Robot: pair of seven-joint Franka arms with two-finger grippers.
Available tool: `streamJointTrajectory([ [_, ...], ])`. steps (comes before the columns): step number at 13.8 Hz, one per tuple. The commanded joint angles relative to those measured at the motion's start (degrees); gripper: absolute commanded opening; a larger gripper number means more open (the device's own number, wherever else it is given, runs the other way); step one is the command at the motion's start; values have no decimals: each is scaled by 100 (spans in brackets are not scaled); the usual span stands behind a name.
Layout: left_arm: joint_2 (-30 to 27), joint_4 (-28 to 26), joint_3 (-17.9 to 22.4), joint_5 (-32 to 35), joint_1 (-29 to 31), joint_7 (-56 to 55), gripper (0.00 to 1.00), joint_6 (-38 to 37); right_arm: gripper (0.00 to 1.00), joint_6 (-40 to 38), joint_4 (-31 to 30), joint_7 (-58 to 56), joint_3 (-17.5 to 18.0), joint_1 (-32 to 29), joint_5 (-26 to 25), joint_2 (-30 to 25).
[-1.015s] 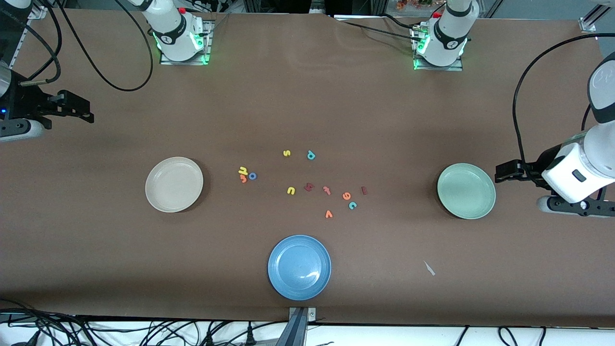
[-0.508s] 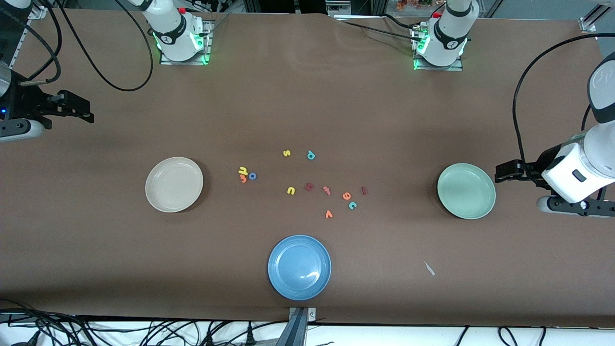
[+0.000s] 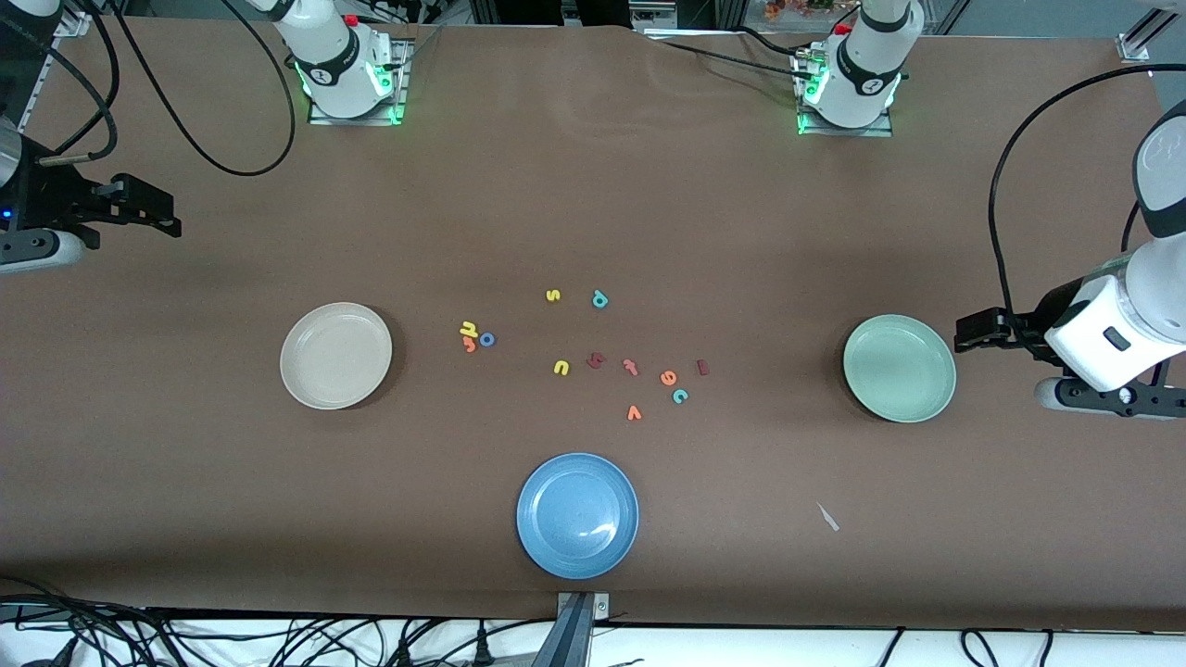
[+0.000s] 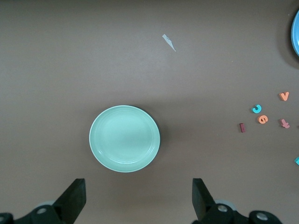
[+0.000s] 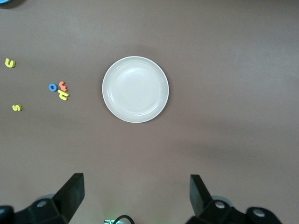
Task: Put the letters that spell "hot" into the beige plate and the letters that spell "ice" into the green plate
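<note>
The beige plate (image 3: pixel 335 355) (image 5: pixel 135 89) lies empty toward the right arm's end. Beside it cluster the yellow h (image 3: pixel 468 328), orange t (image 3: pixel 470 345) and blue o (image 3: pixel 487 340). The green plate (image 3: pixel 899 368) (image 4: pixel 124 138) lies empty toward the left arm's end. Between the plates lie the maroon i (image 3: pixel 702 367), orange e (image 3: pixel 668 377) and teal c (image 3: pixel 680 396). My left gripper (image 3: pixel 982 332) (image 4: pixel 138 182) hangs open and empty beside the green plate. My right gripper (image 3: pixel 148 208) (image 5: pixel 135 177) waits open and empty past the beige plate.
A blue plate (image 3: pixel 577 515) sits nearest the front camera. Other letters lie mid-table: yellow s (image 3: pixel 553 295), teal p (image 3: pixel 599 298), yellow u (image 3: pixel 561 368), a maroon letter (image 3: pixel 595 360), a pinkish-red t (image 3: pixel 630 367) and orange v (image 3: pixel 634 413). A paper scrap (image 3: pixel 827 517) lies near the front edge.
</note>
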Motion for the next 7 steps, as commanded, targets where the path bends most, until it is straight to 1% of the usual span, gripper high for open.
streamJointTrajectory([
  [1,-157,-179,80,-147,-4,73,100,47,100,-128,138,62,6,-38,115,35],
  [7,-157,-170,80,-165,-4,73,100,38,100,-119,138,53,6,-38,115,35],
])
